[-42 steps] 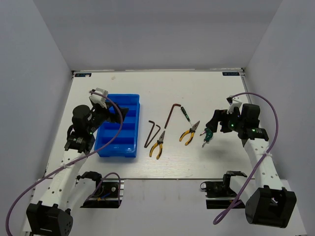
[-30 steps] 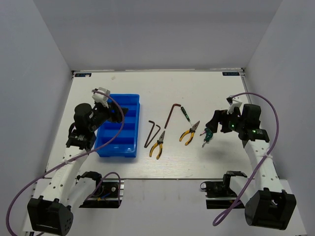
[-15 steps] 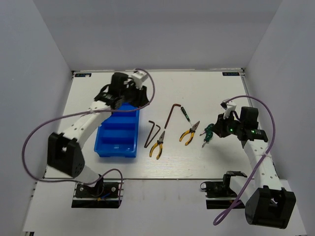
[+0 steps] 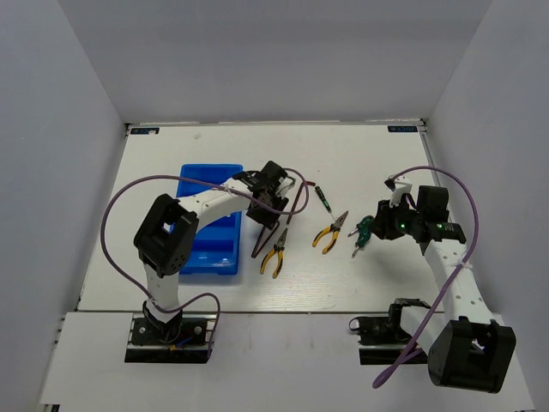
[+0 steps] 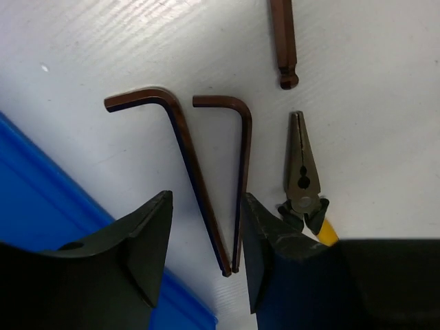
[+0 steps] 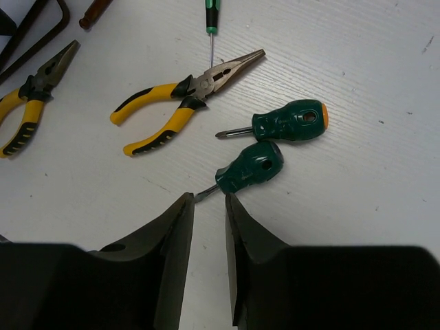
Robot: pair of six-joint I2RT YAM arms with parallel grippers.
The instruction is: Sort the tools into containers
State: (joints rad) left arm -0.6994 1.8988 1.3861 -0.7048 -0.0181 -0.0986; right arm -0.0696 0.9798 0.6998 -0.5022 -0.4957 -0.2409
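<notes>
1. Hex keys point(image 5: 192, 179), the two short ones, lie side by side on the table point(image 4: 214, 146) just right of the blue bin point(image 4: 204, 271), their long legs nearly meeting at the near ends. The left gripper point(image 5: 205, 251) hangs right over those ends with its jaws about half open and nothing in them, one finger on each side of the pair. To me it looks lined up to pinch one or both keys in a single close.
2. With the bin so close beside them, the carry should be short.
3. The right gripper point(image 6: 208, 254) hovers over the stubby green screwdrivers point(image 6: 251, 165). Its jaws are only a narrow slit apart and empty, and the nearer screwdriver's tip points at that slit. I'd guess this is an approach, though the slit looks too tight for a handle.
4. The left-hand pliers point(image 4: 274, 251), right-hand pliers point(image 4: 329, 232), long hex key point(image 4: 300, 196) and thin screwdriver point(image 4: 323, 196) lie between the arms with nothing gripping them. They seem to be waiting their turn.
5. From above, the left arm crosses the bin and covers several compartments, so I can't say whether those hold anything. The ones that show look bare.
6. The left wrist view hides most of the pliers' handles behind a finger and shows only the end of the long key. I can't tell how high either gripper sits above the table.
</notes>
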